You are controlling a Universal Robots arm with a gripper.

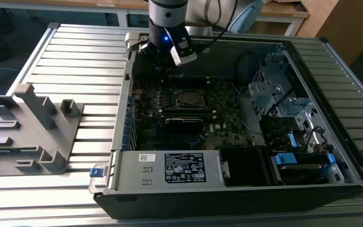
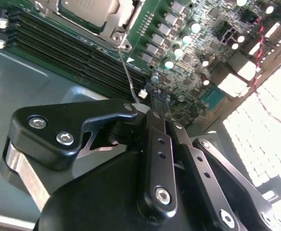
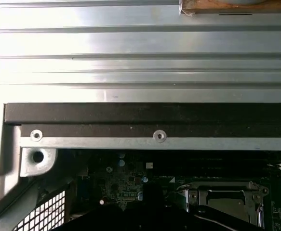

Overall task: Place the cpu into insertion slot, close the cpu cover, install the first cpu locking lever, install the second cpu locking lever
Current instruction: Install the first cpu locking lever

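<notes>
- Exterior view: my gripper (image 1: 164, 64) hangs inside the open computer case (image 1: 232, 203), close to the cpu (image 1: 188, 98), which sits in its socket on the motherboard (image 1: 222, 111).
- Second wrist view: the cpu cover (image 2: 117, 30) lies flat around the cpu. A thin locking lever (image 2: 126, 65) runs from the socket corner right up to the gripper tip. Honestly can't tell if it's clamped or loose.
- First wrist view: the cover sits near the case's rim.

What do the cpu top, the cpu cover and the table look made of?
cpu: metal lid, dull grey with a soft, even sheen.
cpu cover: looks like stamped sheet metal, bright silver, with sharp glints along its edges.
table: probably extruded aluminium, going by its matte silver finish and parallel ribbed slats.
</notes>
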